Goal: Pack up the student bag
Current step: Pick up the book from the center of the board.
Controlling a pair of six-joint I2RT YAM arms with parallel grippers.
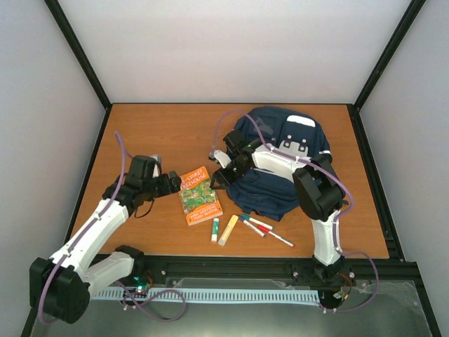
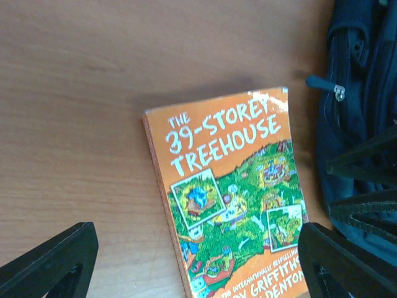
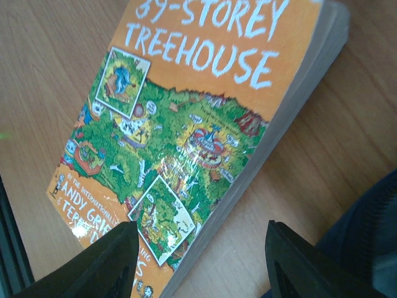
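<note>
The navy-blue student bag (image 1: 280,158) lies flat at the right of the table, its white patch at the far end. An orange paperback, "The 39-Storey Treehouse" (image 1: 198,195), lies on the table just left of it. My left gripper (image 1: 175,184) is open and empty at the book's left edge; in the left wrist view the book (image 2: 229,192) lies between its fingers (image 2: 56,264), with the bag (image 2: 366,81) at the right. My right gripper (image 1: 219,172) is open and empty between bag and book; it straddles the book's page edge (image 3: 186,112), the bag (image 3: 372,242) beside it.
A glue stick (image 1: 215,229), a yellow bar (image 1: 228,229) and several pens (image 1: 265,229) lie near the front edge, below the book and bag. Black frame posts and white walls enclose the table.
</note>
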